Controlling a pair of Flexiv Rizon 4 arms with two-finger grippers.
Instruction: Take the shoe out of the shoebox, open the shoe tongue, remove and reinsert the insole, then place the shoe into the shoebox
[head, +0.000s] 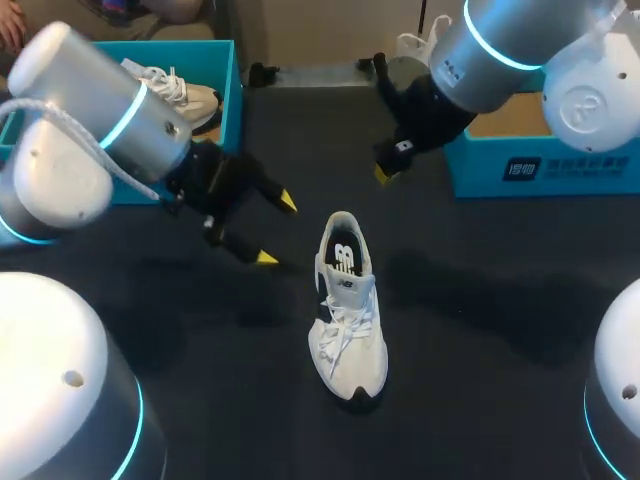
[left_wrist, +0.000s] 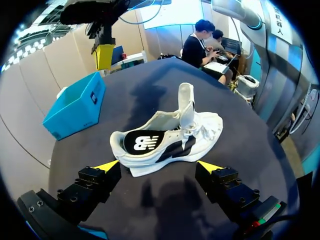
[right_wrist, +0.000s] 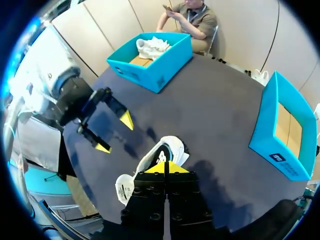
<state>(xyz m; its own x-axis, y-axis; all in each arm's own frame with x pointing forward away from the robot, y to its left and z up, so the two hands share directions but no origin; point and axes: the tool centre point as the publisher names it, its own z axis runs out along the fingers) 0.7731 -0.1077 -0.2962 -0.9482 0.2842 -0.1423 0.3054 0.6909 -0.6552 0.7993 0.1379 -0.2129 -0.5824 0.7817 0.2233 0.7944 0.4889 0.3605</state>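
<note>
A white shoe (head: 347, 310) lies on the dark table, heel towards the far side, tongue (left_wrist: 186, 102) pulled up and the black insole (head: 343, 256) showing inside. My left gripper (head: 277, 231) stands open just left of the heel; in the left wrist view its gripper (left_wrist: 159, 167) faces the shoe (left_wrist: 170, 137), which lies ahead of the fingers, untouched. My right gripper (head: 383, 175) hangs shut and empty above the table beyond the shoe. Seen from the right wrist, the shoe (right_wrist: 142, 167) lies partly hidden under the right gripper (right_wrist: 168, 167).
A teal shoebox (head: 232, 75) at the far left holds a second white shoe (head: 180, 92). Another teal box (head: 540, 170) stands at the far right, seen empty (right_wrist: 285, 125) from the right wrist. In the left wrist view it is the teal box (left_wrist: 75, 107) beyond the shoe.
</note>
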